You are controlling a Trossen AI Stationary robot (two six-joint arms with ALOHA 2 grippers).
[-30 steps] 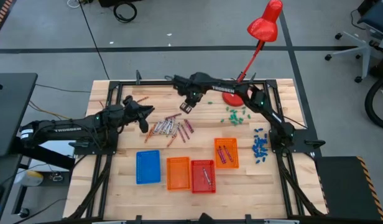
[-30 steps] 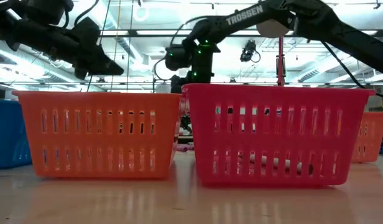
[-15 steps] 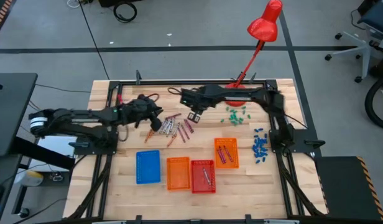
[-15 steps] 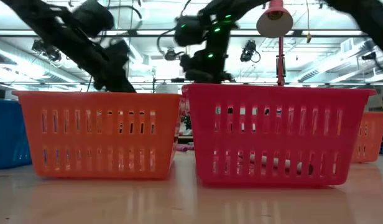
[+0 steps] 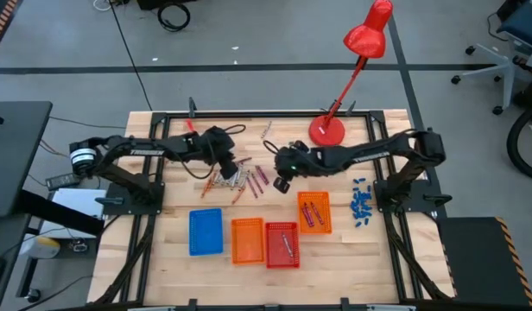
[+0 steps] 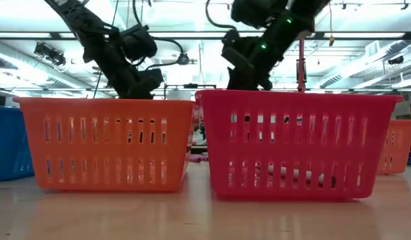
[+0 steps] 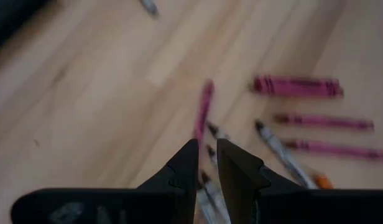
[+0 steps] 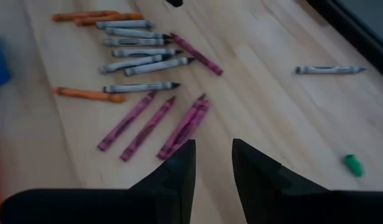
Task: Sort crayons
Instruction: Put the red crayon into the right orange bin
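Both arms are reaching over the loose crayons [image 5: 240, 179], which are lying in a scattered cluster near the middle of the tabletop [image 5: 162, 250], between the 2 arms and toward the far edge from the row of trays. The cluster is placed there so that either arm can reach it.

The left gripper [image 5: 224, 161] is hovering over the left side of the cluster. In the left wrist view its fingers [image 7: 182, 171] are standing narrowly apart with nothing between them, pointing down at a magenta crayon [image 7: 203, 112] and the grey-white ones beside it. That small gap suits a thin stick.

The right gripper [image 5: 281, 177] is positioned at the right side of the cluster. In the right wrist view its fingers [image 8: 179, 167] are standing somewhat wider, also empty, with 4 magenta crayons [image 8: 155, 126] lying just ahead. 1 grey-white crayon [image 8: 329, 70] is lying apart from the rest, toward the far edge.

4 trays are waiting near the front edge: a blue tray [image 5: 205, 231], an orange tray [image 5: 247, 241], a red tray [image 5: 281, 244], and a second orange tray [image 5: 313, 212] set farther back to the right. The red tray and the second orange tray are already holding a few crayons, so sorting appears to be partly done, with most of the pile outstanding.

Teal-green bits [image 5: 326, 161] and blue bits [image 5: 361, 203] are lying toward the right edge, apart from the crayons.
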